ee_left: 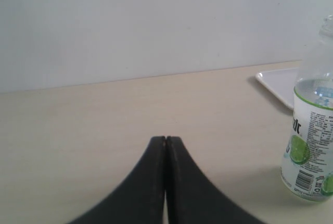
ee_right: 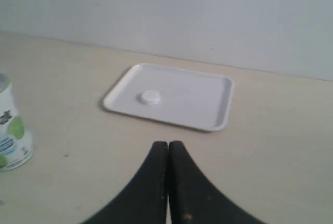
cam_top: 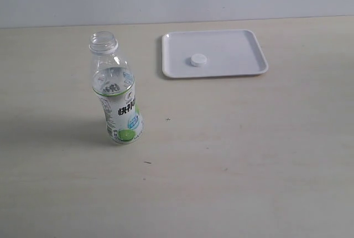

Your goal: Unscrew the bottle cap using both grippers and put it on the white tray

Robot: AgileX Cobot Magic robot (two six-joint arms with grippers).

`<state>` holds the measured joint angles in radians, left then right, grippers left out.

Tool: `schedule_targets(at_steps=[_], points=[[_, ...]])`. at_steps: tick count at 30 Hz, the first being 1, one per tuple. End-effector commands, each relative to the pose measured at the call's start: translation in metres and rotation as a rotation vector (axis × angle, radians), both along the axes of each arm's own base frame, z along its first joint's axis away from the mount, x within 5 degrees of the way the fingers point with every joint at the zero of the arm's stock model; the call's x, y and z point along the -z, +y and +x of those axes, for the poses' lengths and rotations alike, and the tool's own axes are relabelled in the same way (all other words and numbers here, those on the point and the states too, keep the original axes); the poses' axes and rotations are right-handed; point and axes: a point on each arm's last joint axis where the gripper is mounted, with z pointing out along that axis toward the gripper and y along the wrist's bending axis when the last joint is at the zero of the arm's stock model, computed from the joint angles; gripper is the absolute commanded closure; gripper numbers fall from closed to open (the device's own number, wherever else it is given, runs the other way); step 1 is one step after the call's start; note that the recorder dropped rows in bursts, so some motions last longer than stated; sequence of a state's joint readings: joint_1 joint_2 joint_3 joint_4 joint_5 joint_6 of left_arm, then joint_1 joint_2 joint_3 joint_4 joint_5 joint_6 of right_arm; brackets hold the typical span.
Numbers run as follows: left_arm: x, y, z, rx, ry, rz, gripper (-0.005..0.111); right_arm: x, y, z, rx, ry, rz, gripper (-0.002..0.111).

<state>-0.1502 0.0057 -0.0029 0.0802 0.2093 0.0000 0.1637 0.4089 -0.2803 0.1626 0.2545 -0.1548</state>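
Two end effectors idling, tips pressed together, gripping nothing: left end effector (ee_left: 166,139), right end effector (ee_right: 168,144). Cap (cam_top: 198,60) lying near middle of tray (cam_top: 243,44); bottle (cam_top: 117,99) standing uncapped on desk (cam_top: 249,155). Task looking done; any retreat needing wide berth round bottle.

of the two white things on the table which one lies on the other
The bottle cap: the small round one, resting near the middle of the white tray. The tray is the wide flat square lying directly on the table.
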Motion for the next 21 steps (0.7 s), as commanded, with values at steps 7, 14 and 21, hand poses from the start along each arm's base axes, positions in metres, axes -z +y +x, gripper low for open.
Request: schedule_targets(at_steps=[7, 14, 21], points=[[0.001, 0.0, 0.0, 0.0, -0.003, -0.01, 0.107, 0.002, -0.023, -0.029, 0.286, -0.209, -0.001, 0.108], [0.001, 0.0, 0.0, 0.0, -0.003, -0.01, 0.107, 0.016, -0.025, -0.043, 0.348, -0.273, -0.006, 0.108], [0.001, 0.0, 0.0, 0.0, -0.003, -0.01, 0.107, 0.019, -0.024, -0.046, 0.347, -0.253, -0.007, 0.108]])
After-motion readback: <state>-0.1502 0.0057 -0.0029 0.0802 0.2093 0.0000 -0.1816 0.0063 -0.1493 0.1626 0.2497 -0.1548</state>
